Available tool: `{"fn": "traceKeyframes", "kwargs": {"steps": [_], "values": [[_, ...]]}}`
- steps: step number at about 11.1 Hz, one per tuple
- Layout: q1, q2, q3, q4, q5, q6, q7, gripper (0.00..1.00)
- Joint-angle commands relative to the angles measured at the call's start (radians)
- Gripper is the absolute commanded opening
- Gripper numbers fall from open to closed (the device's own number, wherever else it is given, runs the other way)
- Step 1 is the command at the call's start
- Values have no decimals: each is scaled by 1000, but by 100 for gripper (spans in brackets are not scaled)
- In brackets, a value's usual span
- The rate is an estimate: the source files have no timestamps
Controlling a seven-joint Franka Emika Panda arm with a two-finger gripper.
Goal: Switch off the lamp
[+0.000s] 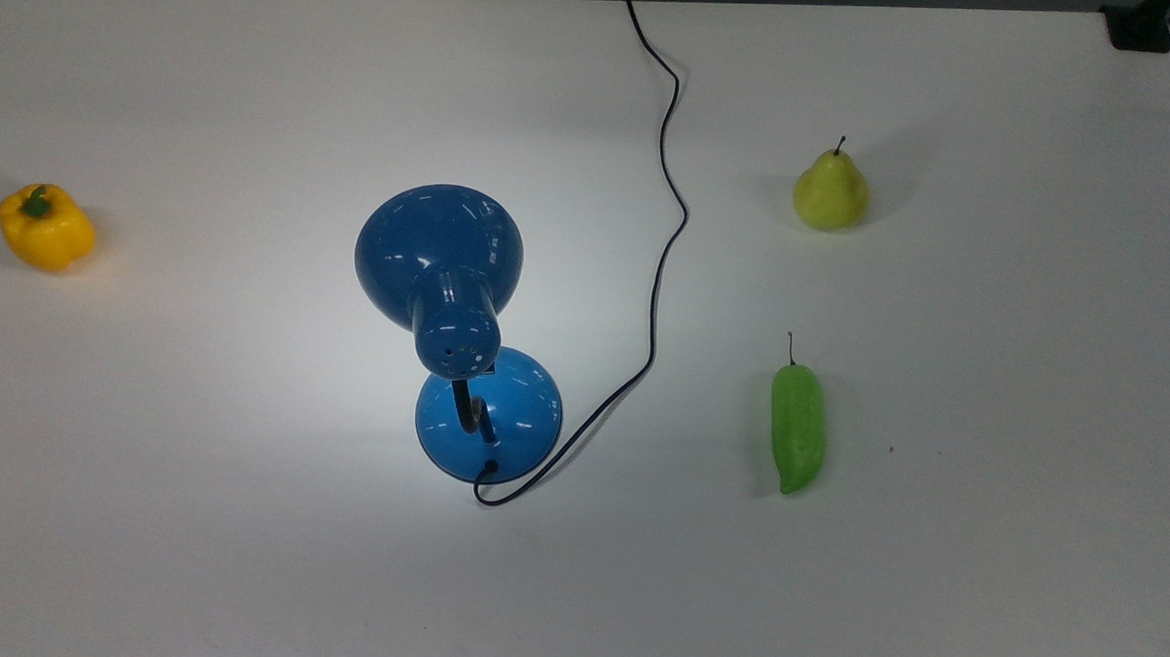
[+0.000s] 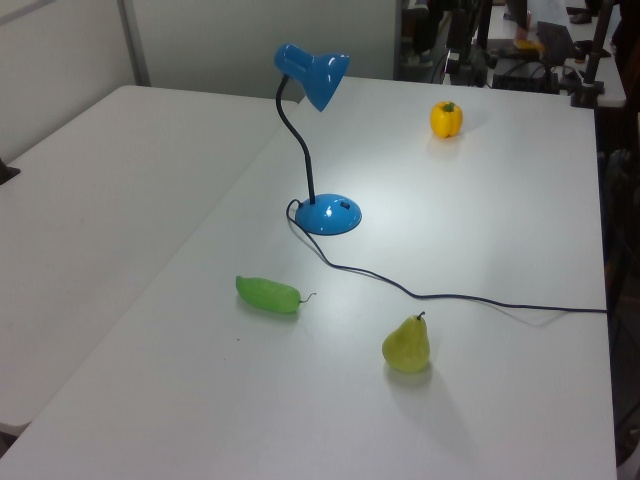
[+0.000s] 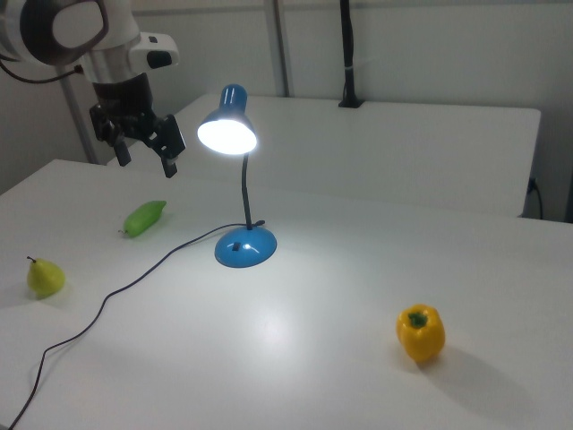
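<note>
The blue lamp (image 1: 438, 261) stands mid-table with its shade over the round base (image 1: 500, 419). In the right view the lamp (image 3: 227, 125) is lit and casts a bright patch on the white table. In the left view the lamp (image 2: 328, 214) rises on its black bent neck. Its thin black cord (image 1: 660, 272) runs from the base to the table's far edge. My gripper (image 3: 145, 159) hangs open in the air at the right view's upper left, above the green vegetable and well apart from the lamp.
A yellow bell pepper (image 1: 44, 228) lies at the top view's left. A pear (image 1: 830, 191) and a green pepper (image 1: 797, 430) sit at the top view's right. A second white table (image 2: 90, 210) adjoins on the left view's left.
</note>
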Motion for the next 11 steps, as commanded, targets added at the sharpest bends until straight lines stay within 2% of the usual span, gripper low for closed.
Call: {"fn": "traceKeyframes", "kwargs": {"steps": [1,3,4,5,6,8,11], "values": [[-5,3,-3,8,15,11,-28,99],[-5,3,-4,8,21,12,-29,73],[-5,3,-6,8,21,12,-29,47],[-7,3,-6,8,21,12,-29,29],[-7,3,-6,8,21,12,-31,14],[-5,3,-4,8,22,12,-31,2],[-7,9,-4,4,27,23,-49,0]]}}
